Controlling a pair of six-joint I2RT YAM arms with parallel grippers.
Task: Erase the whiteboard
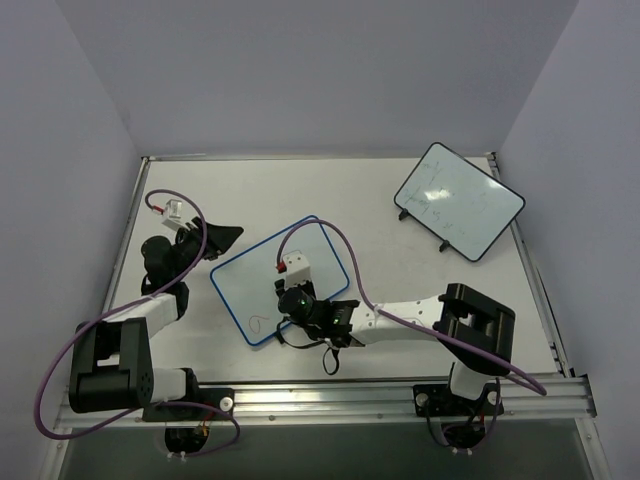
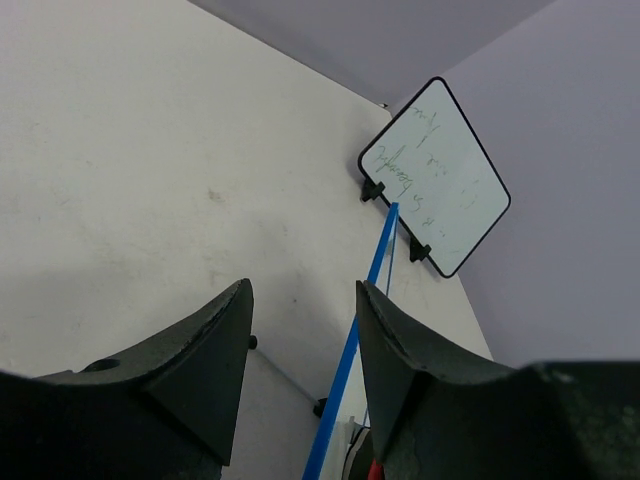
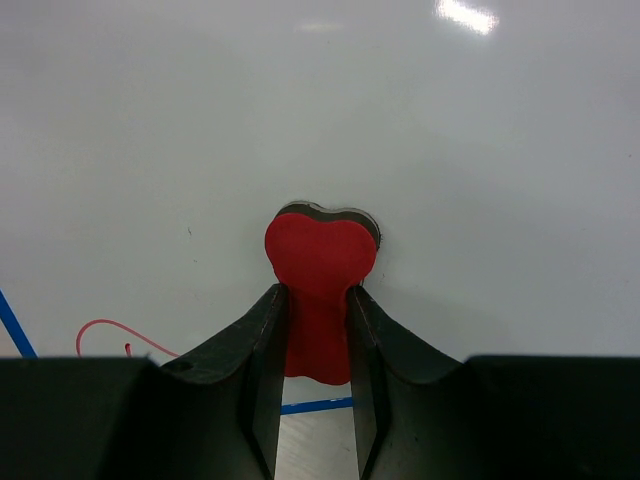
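- Two hands are mine. My right hand (image 3: pixel 318 300), low in the centre of the top view, is clenched on a red eraser (image 3: pixel 320 250) that touches the whiteboard (image 1: pixel 245 272).
- That blue-rimmed board lies mid-counter, with a red scribble (image 1: pixel 258 323) near its lower-left corner.
- My left hand (image 2: pixel 300 300) is released, fingers spread, near the board's upper-left edge.
- Upper right on the counter (image 1: pixel 330 190), well apart, stands a black-rimmed board (image 1: pixel 460 200) with faint marks.
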